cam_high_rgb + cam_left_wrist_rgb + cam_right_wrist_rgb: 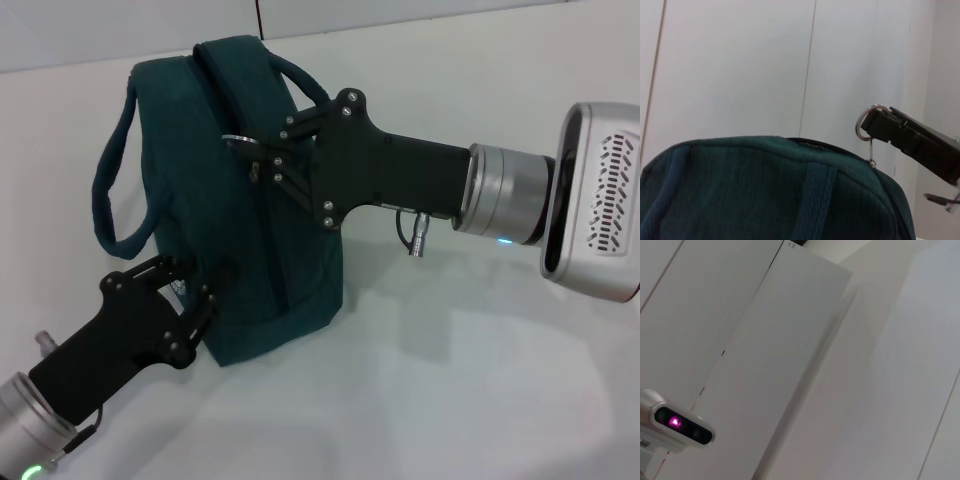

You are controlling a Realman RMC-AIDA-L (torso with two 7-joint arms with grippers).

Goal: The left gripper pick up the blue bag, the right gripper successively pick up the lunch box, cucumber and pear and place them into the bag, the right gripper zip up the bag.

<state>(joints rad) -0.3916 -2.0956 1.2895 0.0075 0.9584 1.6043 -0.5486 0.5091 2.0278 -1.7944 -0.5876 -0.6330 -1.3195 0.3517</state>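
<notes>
**Zip pull pinched at the top of the bag**

Dark teal-blue soft fabric bag with webbing handles, standing upright on the white table. No lunch box, cucumber or pear anywhere in view around the bag; presumably already inside. Zip line running down the bag's near face looks drawn together below the fingers, though still open above them.

Risks from here, as a judgement: small metal ring zipper pull hooked only at the fingertips, so apt to slip free if the pull angles away from the zip track. Soft fabric liable to bunch and jam the slider. Whole bag liable to tip or drag along if the lower hold gives way.

Black right gripper reaching across to the top of the bag, fingers pressed together on the ring pull; the left wrist view shows the ring caught at its tip, just above the bag's top seam.

Black left gripper low against the bag's near bottom corner, fingers touching the fabric there, seemingly nipping it; how tightly, hard to tell.
</notes>
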